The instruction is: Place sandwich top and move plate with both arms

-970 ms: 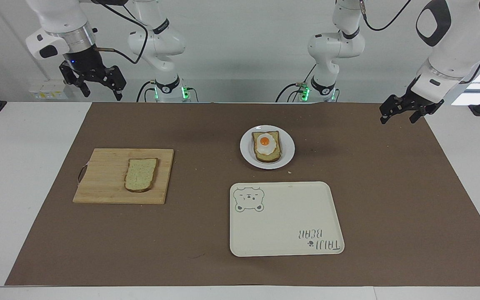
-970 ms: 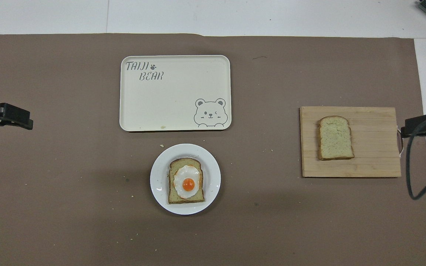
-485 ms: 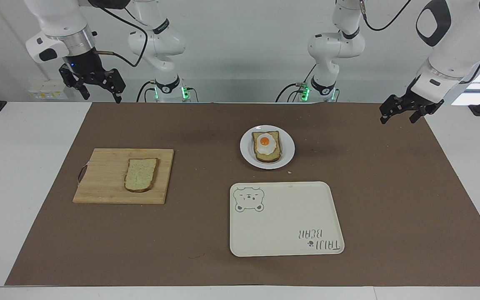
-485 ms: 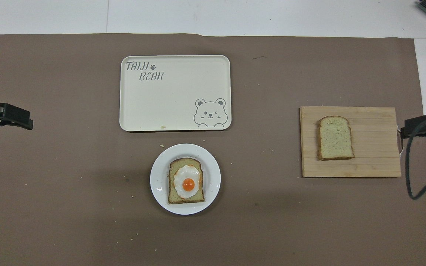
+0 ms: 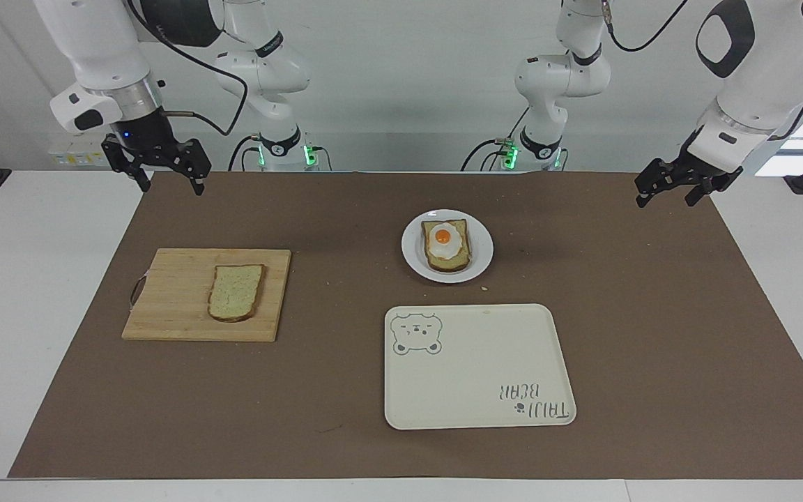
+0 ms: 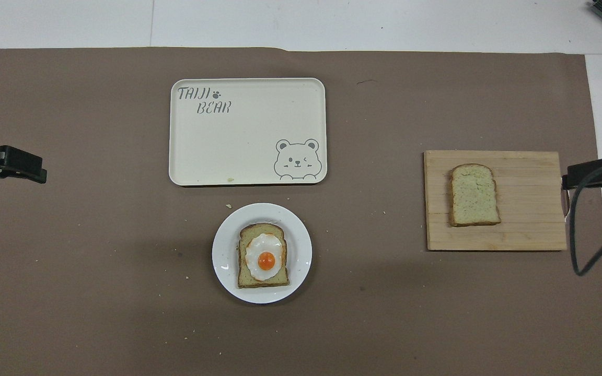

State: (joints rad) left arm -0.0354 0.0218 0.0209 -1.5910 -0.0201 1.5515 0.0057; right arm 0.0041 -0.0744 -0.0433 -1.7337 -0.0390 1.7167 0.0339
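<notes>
Brown mat: it covers most of the table point(image 5: 25, 293), and everything I care about sits on it.
Top: the plain slice point(image 5: 235, 291) lies flat on the board point(image 5: 171, 300), toward the right arm's end of the table, nothing on its face.
Long axis: it runs toward and away from the robots, rounded end pointing away from them, square end toward them.
Plate: the white plate point(image 5: 480, 261) sits mid-table, nearer the robots than the tray point(image 5: 478, 390), carrying the egg slice point(image 5: 447, 245).
Right gripper point(image 5: 169, 178): raised over the mat's edge by the board's handle, fingers spread, holding nothing.
Left gripper point(image 5: 668, 191): waiting in the air over the mat's edge at its own end, fingers apart, empty too.
Key relation: I judge the right arm is the one for the pick. The top lies sideways from its gripper, about as far from the robots and toward the middle, while the left gripper is well apart from it.
Next move: I'd bring the right gripper in over the board and down, jaws across the slice's short width.
Hard to see: overhead, only dark tips show at the frame's sides, so height I read from the facing view alone; how thick the slice is I can't tell.
</notes>
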